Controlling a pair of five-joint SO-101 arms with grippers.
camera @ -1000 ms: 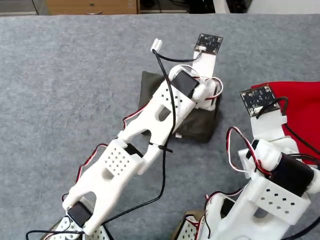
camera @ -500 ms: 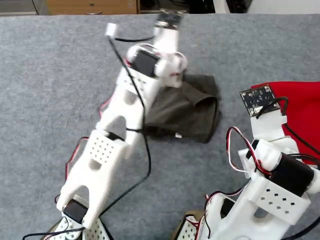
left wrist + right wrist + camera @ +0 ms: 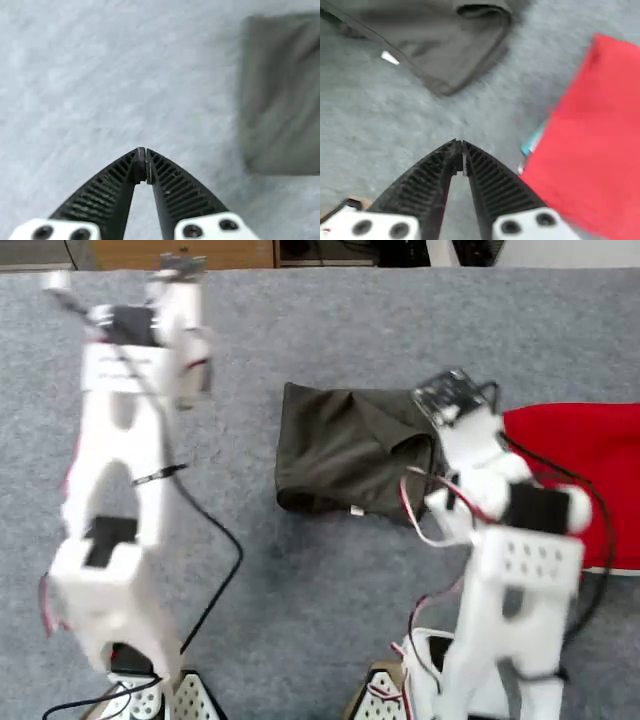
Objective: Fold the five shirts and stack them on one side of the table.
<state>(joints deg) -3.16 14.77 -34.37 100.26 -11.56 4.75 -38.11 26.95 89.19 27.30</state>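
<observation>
Proximity favours right gripper (image 3: pixel 460 155), jaws together and empty, between dark shirt (image 3: pixel 340 455) and red shirt (image 3: pixel 585 465), just beside both; left gripper (image 3: pixel 141 162), likewise pinched empty, is well apart.

High view: I look steeply down over the grey table (image 3: pixel 300 620) from well above, with the arms' bases at the near edge.
Left wrist view: I look down at the table from close up, past the left gripper (image 3: pixel 141 160).
Right wrist view: I look down from close up, past the right gripper (image 3: pixel 459 152).
Shared: the dark shirt (image 3: pixel 340 445) is in all three views; the red shirt (image 3: pixel 590 460) is in the high and right wrist views.

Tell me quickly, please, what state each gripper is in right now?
Left gripper: shut, holding nothing.
Right gripper: shut, holding nothing.
</observation>
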